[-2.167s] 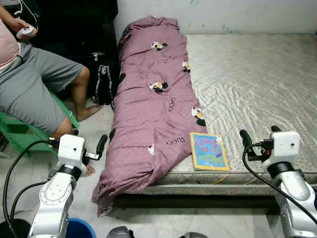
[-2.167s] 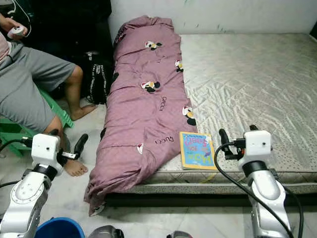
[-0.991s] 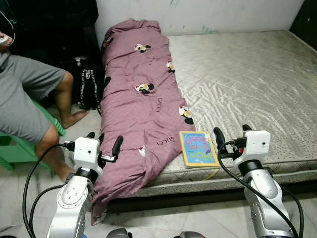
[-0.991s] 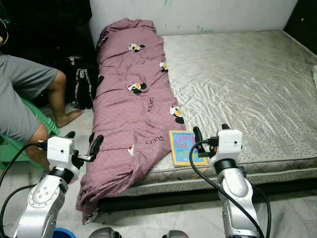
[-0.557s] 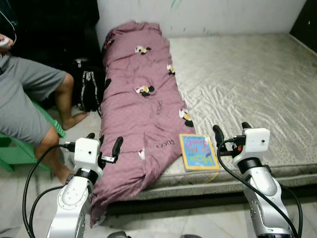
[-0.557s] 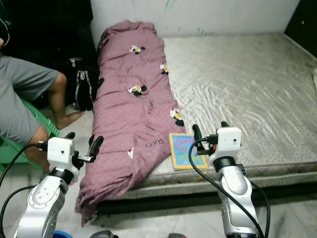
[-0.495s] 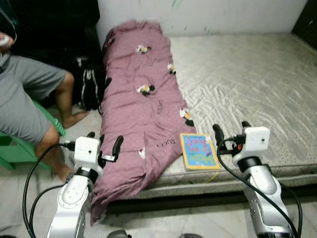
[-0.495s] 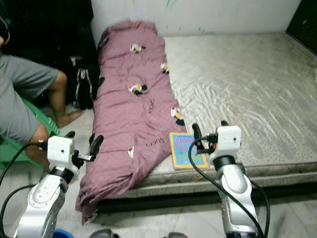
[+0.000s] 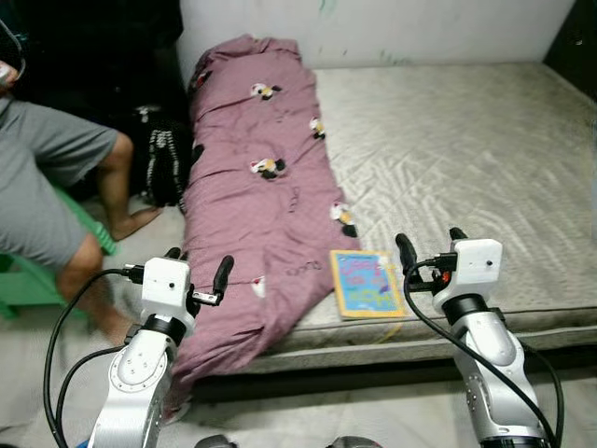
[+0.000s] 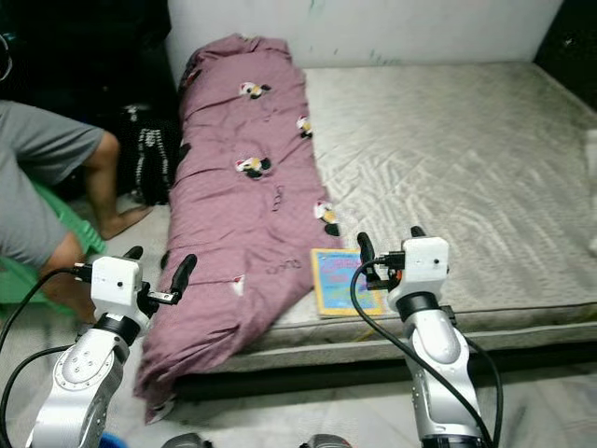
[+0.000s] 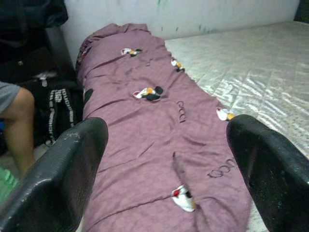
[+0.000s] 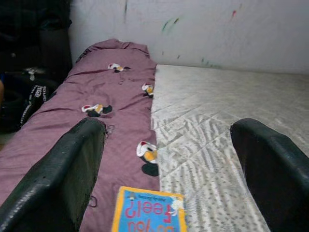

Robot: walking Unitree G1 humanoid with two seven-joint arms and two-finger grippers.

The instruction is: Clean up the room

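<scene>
A long purple blanket (image 9: 261, 196) with small cartoon prints lies along the left side of a bare grey mattress (image 9: 466, 140), and its near end hangs over the front edge. A thin book (image 9: 366, 283) with a yellow border and blue cover lies flat near that front edge, right beside the blanket. My left gripper (image 9: 198, 263) is open and empty, raised by the blanket's hanging left side. My right gripper (image 9: 429, 241) is open and empty just right of the book. The right wrist view has the book (image 12: 149, 212) low between its fingers (image 12: 63, 183).
A person (image 9: 47, 187) in grey shorts sits on a green stool (image 9: 28, 275) at the left, one bare foot on the floor. A black bag (image 9: 163, 163) leans between the person and the bed. A white wall runs behind the mattress.
The whole picture has shifted as the camera moved right and nearer the bed. Both grippers stay open and empty in the same raised pose. Blanket and book lie as before.
</scene>
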